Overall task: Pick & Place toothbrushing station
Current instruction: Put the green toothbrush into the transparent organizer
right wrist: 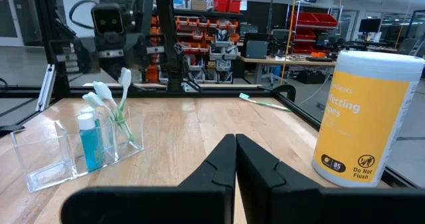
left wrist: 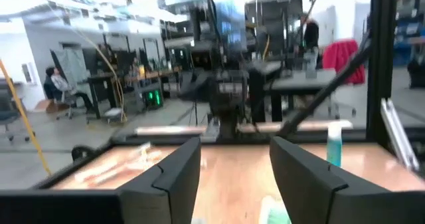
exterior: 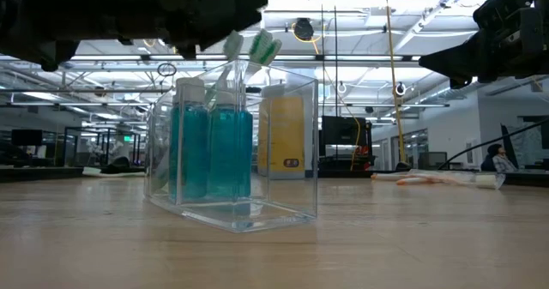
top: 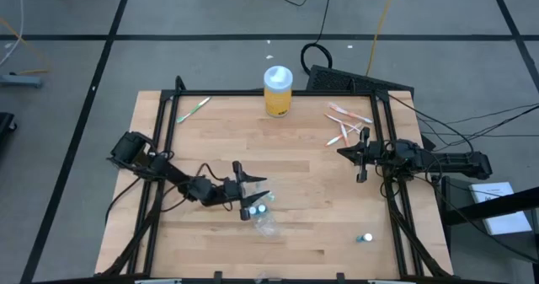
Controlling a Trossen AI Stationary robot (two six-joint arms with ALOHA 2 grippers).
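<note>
Station [exterior: 232,152] upright on the worktop [top: 312,183], toward the near edge and left of centre, all four sides free. Clear box, teal bottles inside, brush heads poking out above the rim. In the right wrist view, station [right wrist: 80,147] standing level, one compartment filled, the other bare.

Left pincer [top: 253,193] just beside the station, at its top, fingers spread apart in the left wrist view [left wrist: 229,174]. Nothing between them: released, not grasping. No contact with the clear walls to be made out; too close in the high view to tell whether a fingertip brushes the rim.

Right pincer [top: 358,155] well apart, over the worktop's right side, clenched on nothing; in its own view the two fingers meet [right wrist: 236,161]. Waiting only.

Placing judged done or all but done: box down, steady, let go. Left, by the look of it: draw the left arm clear without knocking the brushes, which stand taller than the walls and close to the fingers.

Untouched on the worktop: yellow jar [top: 278,90] at the far edge, loose brushes [top: 347,124] far right, one green brush [top: 192,109] far left, small teal bottle near right.
</note>
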